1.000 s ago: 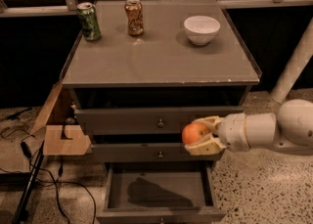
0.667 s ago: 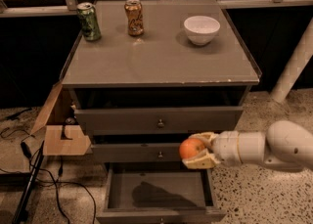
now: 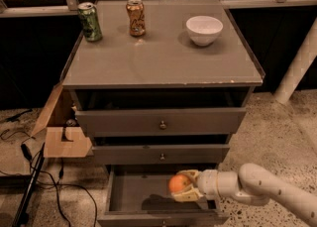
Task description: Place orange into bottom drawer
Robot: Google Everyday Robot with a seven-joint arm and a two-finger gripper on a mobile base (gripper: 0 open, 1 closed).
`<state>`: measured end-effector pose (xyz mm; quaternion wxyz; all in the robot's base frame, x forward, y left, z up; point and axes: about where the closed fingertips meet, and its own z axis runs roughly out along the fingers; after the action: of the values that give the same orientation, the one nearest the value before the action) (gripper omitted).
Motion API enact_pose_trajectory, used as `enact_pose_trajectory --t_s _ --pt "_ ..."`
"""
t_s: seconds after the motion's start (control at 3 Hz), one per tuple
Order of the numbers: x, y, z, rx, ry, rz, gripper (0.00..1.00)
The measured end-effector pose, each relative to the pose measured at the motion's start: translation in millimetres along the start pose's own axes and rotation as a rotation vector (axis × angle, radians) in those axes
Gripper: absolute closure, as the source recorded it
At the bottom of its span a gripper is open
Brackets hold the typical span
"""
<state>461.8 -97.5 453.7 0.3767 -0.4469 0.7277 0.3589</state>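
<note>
Camera view, pincer (image 3: 182,186) clasping orange (image 3: 177,182) over open bottom drawer (image 3: 128,194)

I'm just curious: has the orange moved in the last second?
Yes. The gripper holding the orange sank from the top drawer's knob level to over the open bottom drawer.

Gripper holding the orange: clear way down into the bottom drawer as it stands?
Probably yes. The bottom drawer is pulled out, its floor looks bare, and the gripper holds the orange over the opening, forward of the middle drawer.
</note>
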Motion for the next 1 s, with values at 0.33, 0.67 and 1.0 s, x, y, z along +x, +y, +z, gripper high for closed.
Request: enact_pose_trajectory --t_s 0.33,0.67,1.0 --pt "42.3 -1.0 29.5 -0.037 0.001 0.045 1.00" --pt "46.8 1.3 33.8 -0.043 -0.003 0.055 1.00" --pt "75.6 -25.4 49.8 0.012 0.021 -0.089 1.00"
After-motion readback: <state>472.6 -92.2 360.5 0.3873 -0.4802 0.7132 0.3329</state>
